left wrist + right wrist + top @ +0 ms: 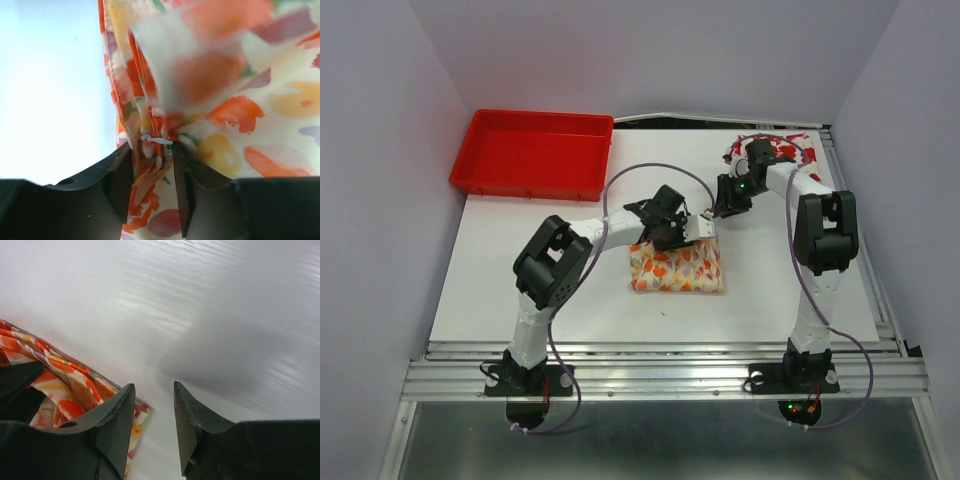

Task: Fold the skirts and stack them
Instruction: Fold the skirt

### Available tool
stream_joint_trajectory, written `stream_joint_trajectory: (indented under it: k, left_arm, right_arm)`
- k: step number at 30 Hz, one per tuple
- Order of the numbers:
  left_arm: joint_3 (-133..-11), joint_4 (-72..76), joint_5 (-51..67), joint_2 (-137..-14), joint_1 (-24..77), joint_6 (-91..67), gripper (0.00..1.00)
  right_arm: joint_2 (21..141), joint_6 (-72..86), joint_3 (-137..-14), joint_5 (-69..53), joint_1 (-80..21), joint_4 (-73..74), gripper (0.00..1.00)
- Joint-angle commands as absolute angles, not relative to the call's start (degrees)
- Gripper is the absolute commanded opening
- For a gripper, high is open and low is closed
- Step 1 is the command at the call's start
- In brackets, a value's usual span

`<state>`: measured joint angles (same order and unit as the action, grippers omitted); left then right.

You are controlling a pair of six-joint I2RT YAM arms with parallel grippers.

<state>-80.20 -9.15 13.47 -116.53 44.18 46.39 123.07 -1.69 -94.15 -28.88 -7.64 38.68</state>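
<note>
The left gripper [152,150] is seen with its jaws partway apart. The gathered edge of the cream skirt [677,268] lies between them and appears loose rather than pinched. The right gripper [154,390] is held at a similar narrow gap with nothing in it; only bare table [520,270] shows between its fingers, and the skirt's corner lies just beside its left finger. In the top view both grippers are placed at the far edge of the cream skirt, which lies as a compact rectangle near the middle of the table. The step is therefore judged to be the release after 1 fold. To do it well, the left jaws should be opened wider before any retreat, and both wrists should be raised straight up rather than dragged sideways, so that the upper layer is not pulled off the lower. The far edge might then be pressed flat. Of the 2 skirts, the white red-flowered skirt [780,150] lies folded at the far right, under the right arm, not yet stacked. The red tray [525,185] stands well apart at the far left.
</note>
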Motion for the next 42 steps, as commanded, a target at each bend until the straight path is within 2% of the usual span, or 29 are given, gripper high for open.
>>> stream_joint_trajectory:
  k: [1, 2, 3, 4, 9, 16, 22, 25, 31, 42]
  left_arm:
    - [-82.5, -12.4, 15.6, -119.0, 43.1, 46.0, 0.50]
    - [-83.1, -12.5, 15.6, -119.2, 43.0, 45.8, 0.50]
    - [-83.3, -12.7, 15.7, -119.1, 42.9, 45.9, 0.62]
    - [-83.6, -13.1, 15.7, -119.1, 42.8, 46.1, 0.63]
    - [-85.9, -14.1, 15.4, -118.6, 42.2, 46.1, 0.64]
    - [-89.8, -17.7, 17.6, -119.7, 40.4, 46.1, 0.64]
    - [-92.6, -19.9, 20.0, -121.4, 39.0, 45.4, 0.64]
    - [-94.2, -21.1, 22.1, -122.4, 38.3, 44.9, 0.64]
    - [-95.7, -23.5, 24.1, -123.7, 37.6, 45.6, 0.64]
    - [-99.7, -25.6, 24.3, -126.6, 37.4, 46.0, 0.64]
  right_arm:
    - [116.5, -1.5, -93.8, -29.2, -5.3, 42.7, 0.42]
    - [115.6, -1.7, -93.1, -29.5, -5.3, 42.9, 0.43]
    - [114.6, -2.1, -92.1, -29.9, -4.8, 43.0, 0.43]
    - [113.7, -2.5, -90.1, -31.3, -4.7, 43.2, 0.43]
    - [106.4, -5.2, -84.0, -35.3, -4.2, 43.9, 0.41]
    - [95.0, -7.1, -75.5, -54.0, -4.2, 46.8, 0.37]
    - [91.4, 3.9, -62.8, -60.4, -4.7, 34.5, 0.34]
    - [92.5, 9.1, -59.7, -60.6, -4.7, 29.7, 0.32]
    - [92.6, 24.2, -50.8, -60.5, -5.3, 3.9, 0.30]
    - [100.2, 24.0, -57.1, -53.9, -11.6, 3.5, 0.28]
